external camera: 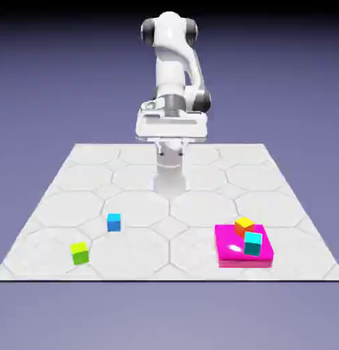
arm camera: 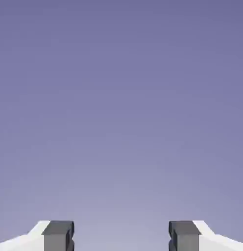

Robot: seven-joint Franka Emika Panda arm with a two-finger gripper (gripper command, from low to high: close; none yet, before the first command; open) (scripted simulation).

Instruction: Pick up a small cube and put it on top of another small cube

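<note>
Pincer: fingers spread wide, nothing between them; the gripper (external camera: 171,150) hangs high near the robot's base, well apart from every cube.
Lime-green cube: the small cube (external camera: 80,254) sits on the pale tabletop (external camera: 169,236) toward the near edge at the exterior view's left, slightly askew. Jaws coming down out of line with its faces could catch a corner and twist or shove it.
Blue cube: the neighbour (external camera: 114,223) stands near it, farther from the camera. A low, slanting approach could knock it.
Hand view: only backdrop beyond the fingertips (arm camera: 58,236); no cube shows, so lining up from this view alone would probably miss.
Table edge: the lime-green cube is close enough to it that a hard push toward the camera might send it over.
Magenta block: this low slab (external camera: 230,256) at the exterior view's right bears the teal cube (external camera: 253,244) and the orange cube (external camera: 244,227). Stacking there calls for a higher carry; a low one may clip the slab's side. Whether those two cubes touch, I cannot tell.
Destination: the task leaves the lower cube unnamed, so a wrong choice is possible.
Release: an off-centre drop, or letting go too high, could tip the small cube off its support.
</note>
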